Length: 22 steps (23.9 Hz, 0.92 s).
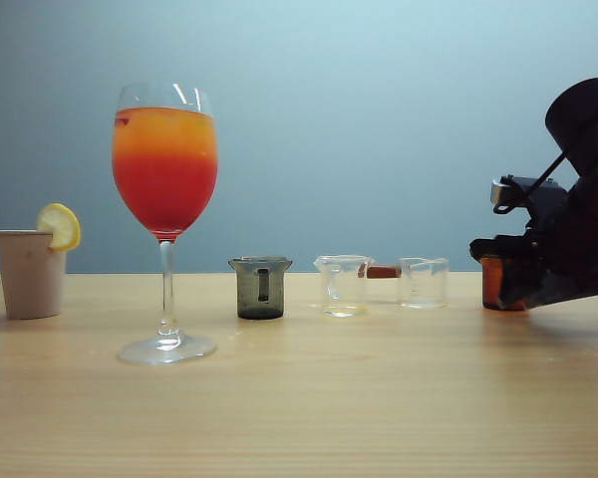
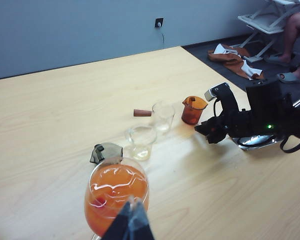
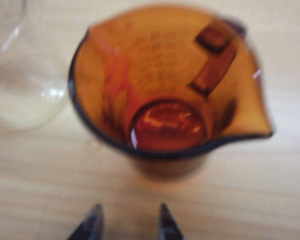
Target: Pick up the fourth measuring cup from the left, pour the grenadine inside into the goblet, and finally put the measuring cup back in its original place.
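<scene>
Two dark fingertips (image 3: 162,222) of the right gripper (image 3: 127,225) poke into the right wrist view, a gap between them and nothing in it; the jaws are apart and empty. Just beyond them stands the fourth measuring cup (image 3: 165,85), amber, upright on the wooden tabletop (image 3: 240,200), looked into from above. Raised graduation marks line its inner wall, but they are too blurred to read. A little grenadine (image 3: 167,125) pools red at its bottom, with streaks on the wall. A clear cup (image 3: 25,90) stands just beside it.

From the exterior view the same cup is almost hidden behind the black right gripper (image 1: 493,264) near the table's right edge; only an orange sliver shows. That view alone shows the beige tumbler (image 1: 30,271) with a lemon slice (image 1: 60,225) near the left edge.

Toward the left stands the goblet (image 1: 165,159), filled orange over red. The left gripper (image 2: 130,225) hovers over it, tips pressed together, holding nothing.
</scene>
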Each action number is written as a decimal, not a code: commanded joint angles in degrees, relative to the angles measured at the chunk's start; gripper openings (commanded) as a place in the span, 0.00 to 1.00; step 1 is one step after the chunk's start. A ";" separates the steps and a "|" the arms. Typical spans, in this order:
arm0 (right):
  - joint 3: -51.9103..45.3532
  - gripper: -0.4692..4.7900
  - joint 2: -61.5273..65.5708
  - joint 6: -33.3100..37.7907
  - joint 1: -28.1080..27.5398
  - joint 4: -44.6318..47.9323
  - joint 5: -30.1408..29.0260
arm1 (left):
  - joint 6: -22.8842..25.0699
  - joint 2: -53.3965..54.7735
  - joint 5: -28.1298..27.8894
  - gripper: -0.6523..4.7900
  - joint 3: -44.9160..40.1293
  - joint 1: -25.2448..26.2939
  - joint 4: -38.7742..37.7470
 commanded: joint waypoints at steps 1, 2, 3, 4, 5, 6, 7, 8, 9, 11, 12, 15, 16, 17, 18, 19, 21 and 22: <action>0.17 0.34 -1.22 0.07 0.07 -3.48 -2.64 | 0.17 -0.15 0.00 0.11 0.39 0.02 -0.61; 0.17 0.31 -1.49 0.07 0.07 -4.35 -2.69 | 0.20 -0.15 0.00 0.11 0.39 0.02 -0.85; 0.17 0.29 -1.64 0.07 0.09 -5.11 -2.75 | 0.20 -0.15 0.00 0.11 0.39 0.02 -1.25; 0.17 0.28 -1.99 0.04 0.09 -6.32 -2.75 | 0.20 -0.15 0.00 0.11 0.39 0.02 -1.51; 0.17 0.24 -2.21 0.07 0.13 -7.06 -2.67 | 0.20 -0.15 0.00 0.11 0.39 0.02 -1.84; 0.15 0.20 -2.64 0.07 0.13 -7.96 -2.67 | 0.20 -0.15 0.02 0.11 0.39 0.02 -2.27; 0.17 0.16 -3.10 0.04 0.13 -8.96 -2.67 | 0.22 -0.15 0.02 0.11 0.39 0.02 -2.64; 0.17 0.15 -3.61 0.04 0.13 -9.90 -2.62 | 0.22 -0.15 0.02 0.11 0.39 0.02 -3.02; 0.15 0.13 -4.74 0.02 0.13 -11.17 -2.64 | 0.22 -0.15 0.02 0.11 0.39 0.02 -3.45; 0.15 0.10 -6.67 0.02 0.13 -12.04 -2.67 | 0.20 -0.20 0.09 0.11 0.39 0.02 -4.07; 0.15 0.10 -7.48 0.02 0.17 -12.07 -2.73 | 0.20 -0.20 0.20 0.11 0.39 0.02 -4.26; 0.17 0.09 -11.04 0.00 0.96 -12.57 -3.02 | 0.20 -0.20 0.22 0.11 0.39 0.02 -4.22; 0.17 0.09 -11.89 0.00 1.31 -13.00 -3.06 | 0.17 -0.20 0.20 0.11 0.39 0.02 -4.24; 0.17 0.09 -13.25 0.02 1.99 -14.25 -3.13 | 0.17 -0.20 0.22 0.11 0.39 0.02 -4.28; 0.17 0.09 -13.88 0.02 2.32 -14.86 -3.30 | 0.17 -0.20 0.22 0.11 0.39 0.02 -4.26; 0.17 0.09 -14.78 0.02 2.78 -15.74 -3.98 | 0.17 -0.20 0.24 0.11 0.39 0.02 -4.24; 0.17 0.09 -17.84 0.02 5.35 -18.84 -4.35 | -0.24 -0.24 0.42 0.11 0.39 0.02 -4.24; 0.17 0.09 -18.64 0.02 6.05 -19.43 -4.35 | -0.24 -0.24 0.42 0.11 0.42 0.02 -4.26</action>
